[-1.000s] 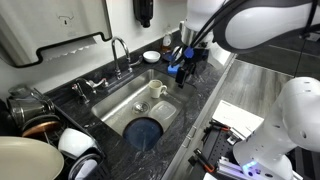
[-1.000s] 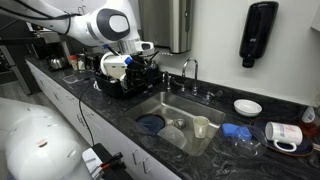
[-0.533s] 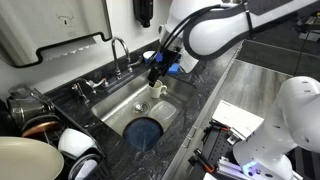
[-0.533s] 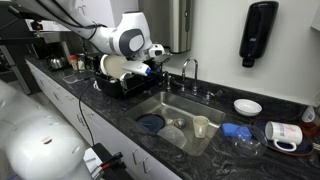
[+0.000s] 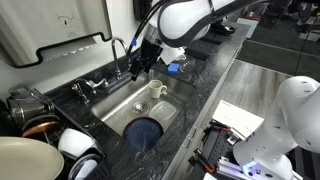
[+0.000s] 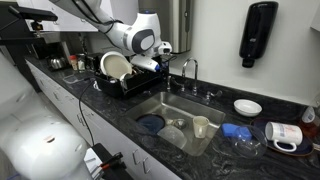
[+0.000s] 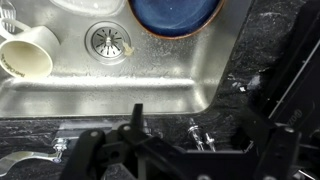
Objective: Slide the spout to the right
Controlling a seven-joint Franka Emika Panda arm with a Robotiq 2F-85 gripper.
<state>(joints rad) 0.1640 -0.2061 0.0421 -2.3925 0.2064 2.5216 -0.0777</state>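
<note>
The spout (image 5: 118, 48) is a thin chrome gooseneck tube at the back of the sink; it also shows in an exterior view (image 6: 190, 66). In the wrist view it is mostly hidden behind my gripper at the sink's rear rim. My gripper (image 5: 139, 66) hangs just beside the spout, apart from it, over the back edge of the basin. In an exterior view it (image 6: 163, 63) is between the dish rack and the spout. In the wrist view its dark fingers (image 7: 180, 152) are spread wide and empty.
The steel sink (image 5: 120, 100) holds a blue plate (image 5: 146, 131) and a cream cup (image 5: 157, 90). Short tap handles (image 5: 95, 86) stand beside the spout. A dish rack with plates (image 6: 120, 76), a white bowl (image 6: 247, 106) and a mug (image 6: 285, 133) sit on the black counter.
The arm has swung from the counter beside the sink across to the faucet. The gripper now hangs next to the spout. The spout has not moved.
</note>
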